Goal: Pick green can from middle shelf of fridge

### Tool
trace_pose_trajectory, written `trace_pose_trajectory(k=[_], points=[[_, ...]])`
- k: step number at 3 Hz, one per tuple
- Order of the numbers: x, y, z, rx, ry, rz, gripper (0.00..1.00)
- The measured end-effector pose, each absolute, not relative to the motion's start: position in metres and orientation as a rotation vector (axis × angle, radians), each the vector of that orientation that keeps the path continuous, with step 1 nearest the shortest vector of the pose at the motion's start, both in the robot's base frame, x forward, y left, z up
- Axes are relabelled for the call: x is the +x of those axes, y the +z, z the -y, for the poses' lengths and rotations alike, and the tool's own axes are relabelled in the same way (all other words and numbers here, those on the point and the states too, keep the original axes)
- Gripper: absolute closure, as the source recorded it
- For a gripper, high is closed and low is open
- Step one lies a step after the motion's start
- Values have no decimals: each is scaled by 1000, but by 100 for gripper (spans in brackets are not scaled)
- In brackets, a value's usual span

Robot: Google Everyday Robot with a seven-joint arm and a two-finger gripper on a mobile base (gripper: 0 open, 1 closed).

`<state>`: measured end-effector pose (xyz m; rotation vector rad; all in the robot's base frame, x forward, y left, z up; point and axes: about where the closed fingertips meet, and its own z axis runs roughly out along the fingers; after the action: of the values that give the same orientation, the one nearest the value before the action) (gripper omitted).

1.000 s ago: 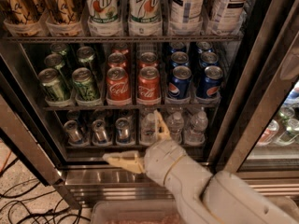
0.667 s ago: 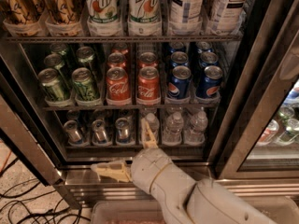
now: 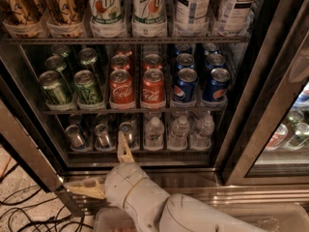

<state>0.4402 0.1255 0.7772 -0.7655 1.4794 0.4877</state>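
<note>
Gripper (image 3: 94, 162) low, at the bottom sill of the fridge (image 3: 241, 144), below all racks. Both fingers (image 3: 124, 146) spread wide apart: one pointed up, tip overlapping the front of the lowest rack; the other pointed left, toward the foot of the door frame. Nothing between them. White arm (image 3: 159, 207) to the lower right of the gripper, entering from the bottom edge.

Target green can (image 3: 88, 87) up and slightly left of the gripper, well apart from it, untouched. Upright at the front of its lane on the middle shelf (image 3: 130, 111), silver top visible. Neighbouring can (image 3: 55, 88), also green, just beside it, farther left of the gripper. More green ones in line behind both.

Same rack, above the gripper and to its right: two lanes of red Coca-Cola cans (image 3: 121, 88), then two lanes of blue Pepsi cans (image 3: 185, 85) farther right. All upright in clear trays.

Next rack up, far over the gripper: 7up bottles (image 3: 106, 8).

Lowest rack, nearest the gripper: small silver cans (image 3: 77, 137) up-left of it, water bottles (image 3: 179, 132) up-right. Upward finger in front of the rightmost silver can; contact not discernible.

Black cables (image 3: 29, 207) on the floor, left of and below the gripper.
</note>
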Motion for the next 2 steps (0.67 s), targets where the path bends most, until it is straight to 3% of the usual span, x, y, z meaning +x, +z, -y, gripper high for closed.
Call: trace_pose_trajectory(k=[2], points=[[449, 801, -147, -721, 431, -1408, 0]])
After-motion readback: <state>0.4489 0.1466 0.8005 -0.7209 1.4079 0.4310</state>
